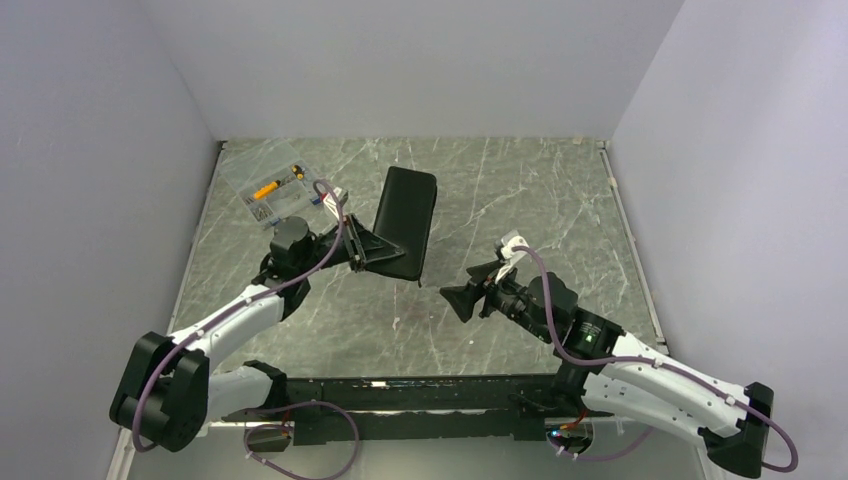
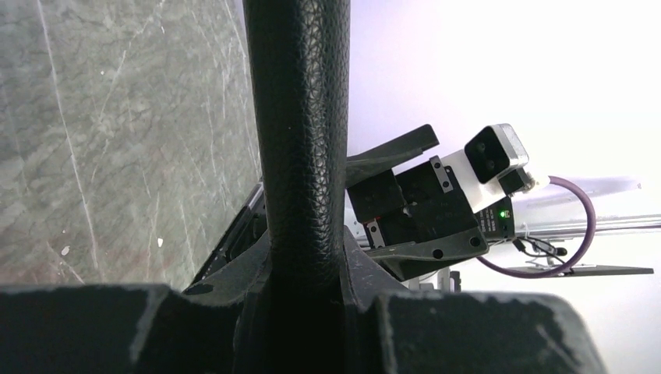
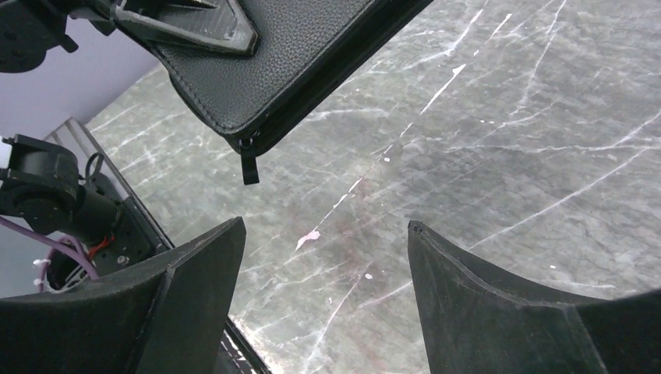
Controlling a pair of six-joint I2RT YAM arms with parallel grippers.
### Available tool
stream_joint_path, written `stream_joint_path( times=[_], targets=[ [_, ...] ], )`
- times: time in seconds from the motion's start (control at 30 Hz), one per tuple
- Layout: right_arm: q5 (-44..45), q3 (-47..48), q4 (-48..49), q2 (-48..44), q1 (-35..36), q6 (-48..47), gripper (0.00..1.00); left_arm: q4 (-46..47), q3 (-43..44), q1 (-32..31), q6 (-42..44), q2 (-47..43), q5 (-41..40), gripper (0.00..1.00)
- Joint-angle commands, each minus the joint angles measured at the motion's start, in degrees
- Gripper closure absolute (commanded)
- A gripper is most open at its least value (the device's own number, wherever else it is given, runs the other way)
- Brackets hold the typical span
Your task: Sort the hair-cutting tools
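Your left jaws pinch the black case (image 1: 405, 215) mid-frame, tilted above the worktop (image 1: 520, 200); right jaws gape empty below its zip pull (image 3: 249, 165). No scissors or comb visible. Tug hard and it could slip free.

this looked like a robotics lab, set up as a purpose-built test cell. plain pale walls (image 1: 90, 180) boxed in a grey marble-patterned bench (image 1: 520, 190) on three sides. two white and black robot arms, the left arm (image 1: 235, 320) and the right arm (image 1: 660, 385), were bolted to a black rail (image 1: 430, 400) at its near edge. a purple cable (image 2: 590, 214) ran from a small wrist camera (image 2: 495, 156).
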Motion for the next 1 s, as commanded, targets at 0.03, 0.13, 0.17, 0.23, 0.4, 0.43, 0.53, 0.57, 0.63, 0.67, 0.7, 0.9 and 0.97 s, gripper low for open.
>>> stream_joint_path(
  times=[0.03, 0.13, 0.17, 0.23, 0.4, 0.43, 0.53, 0.57, 0.63, 0.67, 0.7, 0.9, 0.97],
  targets=[
    [1.2, 5.7, -3.9, 2.8, 0.3, -3.4, 0.23, 9.2, 1.5, 1.0, -1.2, -0.9, -0.2, 1.0],
    [1.8, 6.7, -4.9, 5.4, 0.5, -3.4, 0.27, 8.7, 2.0, 1.0, -1.2, -0.6, -0.5, 1.0],
    [1.6, 6.7, -4.4, 5.9, 0.6, -3.6, 0.28, 8.2, 2.3, 1.0, -1.2, -0.7, -0.7, 1.0],
    [2.6, 6.7, -3.3, 6.5, 1.1, -3.5, 0.29, 7.1, 3.0, 1.0, -0.7, -0.8, -1.2, 1.0],
    [2.1, 6.5, 1.1, 8.1, 2.5, -3.0, 0.31, 1.4, 4.4, 1.0, 1.5, -2.4, -4.2, 1.0],
    [1.9, 6.3, 2.2, 8.5, 2.9, -2.9, 0.32, 0.7, 4.4, 1.0, 1.7, -2.6, -4.6, 1.0],
    [1.0, 6.3, 5.1, 10.2, 3.9, -3.2, 0.33, -0.6, 4.4, 1.0, 2.1, -3.3, -5.8, 1.0],
    [0.4, 6.3, 5.9, 10.8, 4.0, -3.1, 0.34, -0.7, 4.4, 1.0, 2.1, -3.4, -6.1, 1.0],
    [-1.1, 6.4, 7.2, 12.0, 4.1, -3.2, 0.35, -0.5, 4.1, 1.0, 1.8, -3.7, -6.5, 1.0],
    [-1.5, 6.6, 7.6, 12.6, 4.3, -3.2, 0.36, -0.4, 3.9, 1.0, 1.6, -3.7, -6.6, 1.0],
    [-1.7, 6.8, 8.0, 13.3, 4.5, -3.3, 0.36, -0.2, 3.8, 1.0, 1.5, -3.7, -6.8, 1.0],
    [1.0, 6.4, 11.2, 15.2, 5.4, -3.3, 0.4, 0.3, 3.3, 0.9, 1.1, -3.9, -7.1, 1.0],
    [2.9, 6.8, 11.3, 16.4, 5.4, -3.4, 0.42, 0.1, 3.3, 0.8, 1.2, -4.0, -6.9, 1.0]
  ],
)
